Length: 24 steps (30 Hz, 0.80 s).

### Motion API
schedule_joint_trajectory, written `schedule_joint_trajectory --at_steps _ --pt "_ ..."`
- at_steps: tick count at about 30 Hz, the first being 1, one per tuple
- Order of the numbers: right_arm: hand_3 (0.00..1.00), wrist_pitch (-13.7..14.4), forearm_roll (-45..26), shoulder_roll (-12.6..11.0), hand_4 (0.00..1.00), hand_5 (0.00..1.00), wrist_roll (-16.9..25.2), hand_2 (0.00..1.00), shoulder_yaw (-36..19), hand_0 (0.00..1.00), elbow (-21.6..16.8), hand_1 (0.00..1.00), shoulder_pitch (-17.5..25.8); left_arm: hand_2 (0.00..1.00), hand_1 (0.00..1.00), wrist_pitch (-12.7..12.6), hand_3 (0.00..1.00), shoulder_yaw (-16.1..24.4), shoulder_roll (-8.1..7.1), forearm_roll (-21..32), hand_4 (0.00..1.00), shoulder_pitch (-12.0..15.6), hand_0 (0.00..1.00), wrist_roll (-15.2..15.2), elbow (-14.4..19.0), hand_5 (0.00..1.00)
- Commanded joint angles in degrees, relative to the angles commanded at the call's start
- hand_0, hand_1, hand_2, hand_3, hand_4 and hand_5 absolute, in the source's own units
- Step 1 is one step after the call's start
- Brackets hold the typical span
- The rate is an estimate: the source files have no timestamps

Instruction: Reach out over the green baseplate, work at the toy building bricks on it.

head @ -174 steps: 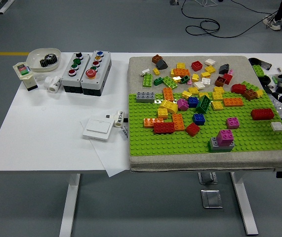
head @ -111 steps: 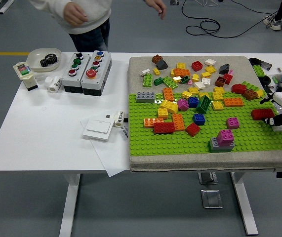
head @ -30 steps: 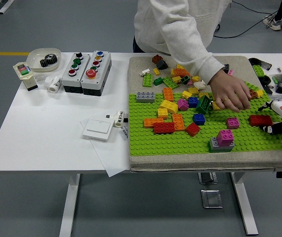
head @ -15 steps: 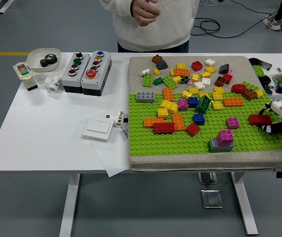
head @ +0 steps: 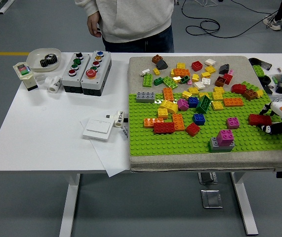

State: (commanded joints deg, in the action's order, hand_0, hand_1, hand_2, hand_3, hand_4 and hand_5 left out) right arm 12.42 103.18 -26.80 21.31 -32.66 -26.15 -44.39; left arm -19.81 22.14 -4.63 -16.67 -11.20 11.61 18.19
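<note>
My right hand point(head: 274, 123): at the green baseplate point(head: 180, 140)'s right edge, fingers point(head: 278, 128) touching the red brick point(head: 258, 119); grip unclear.
Person point(head: 131, 19): beyond the baseplate's far side.

No text, number or brand can be read here. The small white cylinder point(head: 119, 119) just left of the green baseplate point(head: 170, 143), at its nine o'clock, bears dark print too small to make out, as does the white roll point(head: 54, 84) at five o'clock of the white bowl point(head: 39, 54).
</note>
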Motion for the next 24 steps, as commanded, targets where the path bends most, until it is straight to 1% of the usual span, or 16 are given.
schedule_joint_trajectory --at_steps 5,6,11,12,20,24 --pt "0.558 0.3 0.27 0.01 0.649 0.401 0.3 0.614 -0.12 0.473 -0.06 0.518 0.08 0.652 0.691 0.01 0.548 -0.02 0.01 0.02 0.562 -0.01 0.609 0.02 0.02 0.611" --pt "0.546 0.34 0.37 0.01 0.62 0.387 0.35 0.579 -0.14 0.387 -0.06 0.474 0.11 0.654 0.691 0.02 0.548 -0.02 0.01 0.03 0.562 -0.01 0.61 0.02 0.02 0.611" --pt "0.546 0.52 0.44 -0.02 0.62 0.387 0.54 0.579 -0.14 0.387 -0.09 0.474 0.15 0.654 0.691 0.07 0.548 -0.01 0.01 -0.02 0.562 -0.03 0.61 0.0 0.01 0.611" --pt "0.531 0.55 0.38 -0.03 0.592 0.374 0.63 0.551 -0.13 0.344 -0.11 0.444 0.15 0.654 0.692 0.07 0.549 -0.01 0.01 0.0 0.563 -0.03 0.609 -0.01 0.0 0.611" --pt "0.523 0.7 0.1 -0.35 0.586 0.375 1.3 0.54 -0.09 0.34 -0.73 0.443 0.27 0.653 0.691 0.12 0.549 -0.08 0.02 0.16 0.563 0.0 0.609 -0.1 -0.04 0.611" --pt "0.52 0.75 0.57 -0.91 0.581 0.37 1.51 0.533 -0.64 0.339 -1.79 0.444 0.4 0.65 0.689 0.14 0.549 -0.12 0.04 0.29 0.563 0.07 0.609 -0.17 -0.11 0.61"
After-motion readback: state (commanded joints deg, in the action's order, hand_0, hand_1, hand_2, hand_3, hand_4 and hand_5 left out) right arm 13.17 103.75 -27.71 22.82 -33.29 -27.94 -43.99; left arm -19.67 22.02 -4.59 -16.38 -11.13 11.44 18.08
